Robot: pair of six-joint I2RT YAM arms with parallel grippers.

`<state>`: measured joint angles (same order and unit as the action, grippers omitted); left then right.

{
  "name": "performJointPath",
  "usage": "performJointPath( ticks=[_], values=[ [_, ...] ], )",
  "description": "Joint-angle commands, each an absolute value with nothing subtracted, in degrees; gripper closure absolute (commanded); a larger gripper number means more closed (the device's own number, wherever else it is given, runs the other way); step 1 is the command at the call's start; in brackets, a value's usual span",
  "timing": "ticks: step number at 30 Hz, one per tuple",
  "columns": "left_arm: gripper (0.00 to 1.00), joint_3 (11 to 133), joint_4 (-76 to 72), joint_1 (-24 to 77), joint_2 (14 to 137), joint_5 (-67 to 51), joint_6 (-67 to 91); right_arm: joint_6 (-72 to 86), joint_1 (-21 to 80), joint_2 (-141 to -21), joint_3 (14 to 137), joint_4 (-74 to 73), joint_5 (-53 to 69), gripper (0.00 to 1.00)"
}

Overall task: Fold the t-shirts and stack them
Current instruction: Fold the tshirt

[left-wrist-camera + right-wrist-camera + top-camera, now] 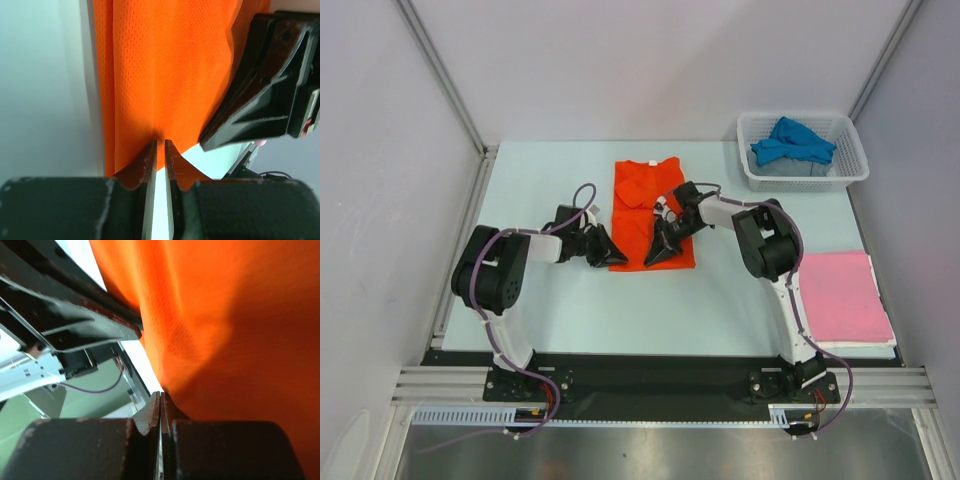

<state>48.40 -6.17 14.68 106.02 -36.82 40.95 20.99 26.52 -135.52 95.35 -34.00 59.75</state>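
1. My left gripper point(160, 144) is nearly pressed together, resting on the orange shirt's point(170, 65) near hem. The right gripper point(161, 396) is pressed tight on the same hem, just beside it.
2. I'd hold the left gripper at the near-left corner and slide the right one rightward across the shirt to smooth it, keeping the hem taut so the fold lies square.
3. The wrist views show cloth lying beneath the tips. Only the top view shows the shirt flat mid-worktop point(550, 310), the pink shirt point(840, 295) folded at right, and the blue shirt point(792, 140) in the far basket point(800, 180).
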Motion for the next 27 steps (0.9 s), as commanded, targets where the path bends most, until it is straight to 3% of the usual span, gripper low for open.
performJointPath(
  ticks=[1, 9, 22, 27],
  values=[
    [0.83, 47.29, -5.27, 14.94, 104.85, -34.9, 38.15, 17.07, 27.07, -135.79, 94.75, -37.08, 61.62, 1.0],
    [0.85, 47.11, -3.34, 14.77, 106.88, -32.52, 37.09, 14.24, 23.3, -132.11, 85.88, -37.01, 55.38, 1.0],
    [0.86, 45.7, -0.44, 14.59, 106.09, -30.5, 34.19, 15.39, 8.88, -120.86, 70.76, -33.84, 41.94, 1.0],
    [0.76, 46.58, 5.95, 14.77, 98.73, -30.32, 32.0, 15.47, 8.79, -114.98, 69.79, -35.24, 39.12, 0.98]
  ],
)
